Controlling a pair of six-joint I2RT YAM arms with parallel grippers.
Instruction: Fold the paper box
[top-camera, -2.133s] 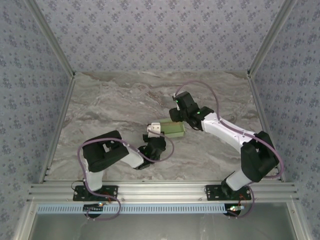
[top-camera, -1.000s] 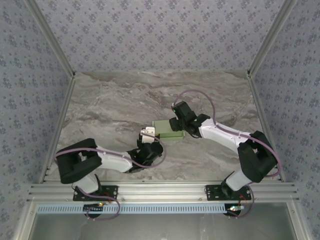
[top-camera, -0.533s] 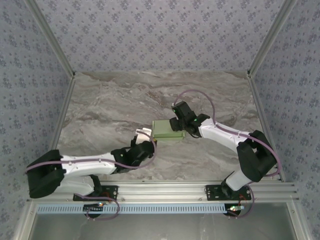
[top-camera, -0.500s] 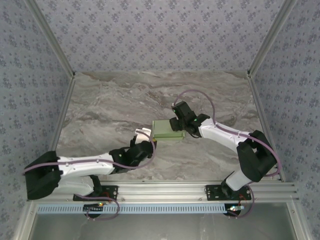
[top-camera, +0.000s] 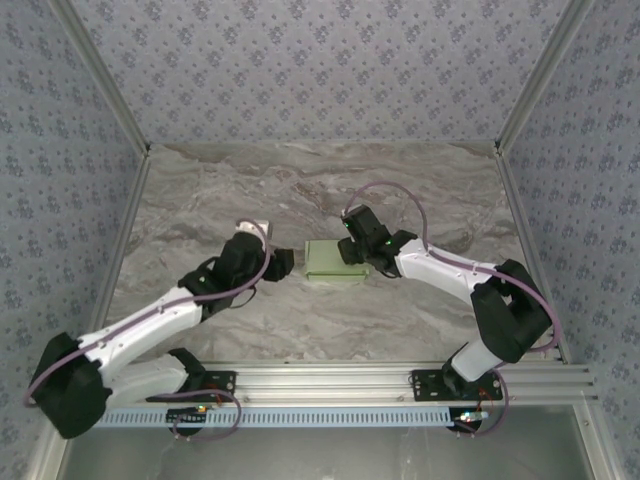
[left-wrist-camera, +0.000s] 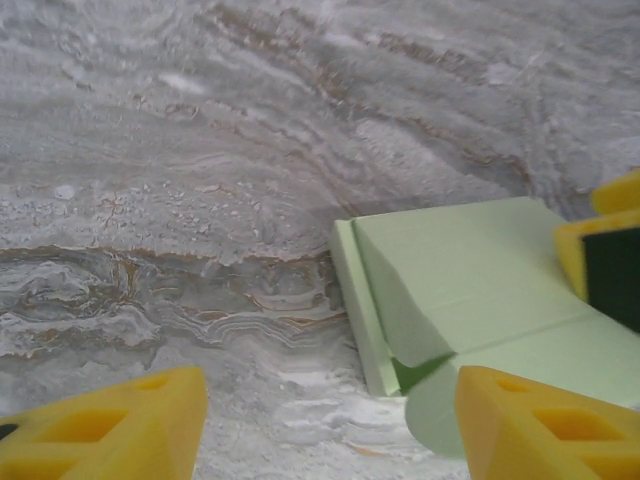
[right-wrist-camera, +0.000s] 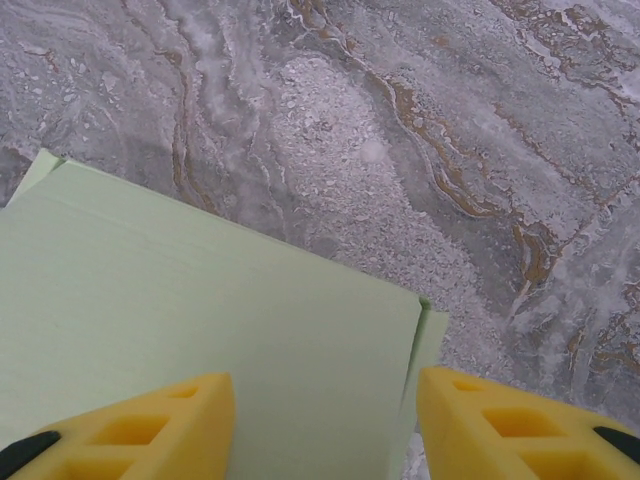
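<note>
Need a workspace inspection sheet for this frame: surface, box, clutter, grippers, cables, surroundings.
Surface: marbled table, no marks seen.
Job's things: box, pale green, lying flat mid-table; a rounded flap sticks out untucked at the end facing the left gripper.
Clutter: nothing seen.
Left gripper: open, fingers wide, just short of the box's flap end.
Right gripper: open, fingers straddling one edge of the box, one over its top, the other past the edge.
Cables: purple cables looped along both arms, off the box.
Surroundings: patterned walls on three sides; metal rail at the near edge.
</note>
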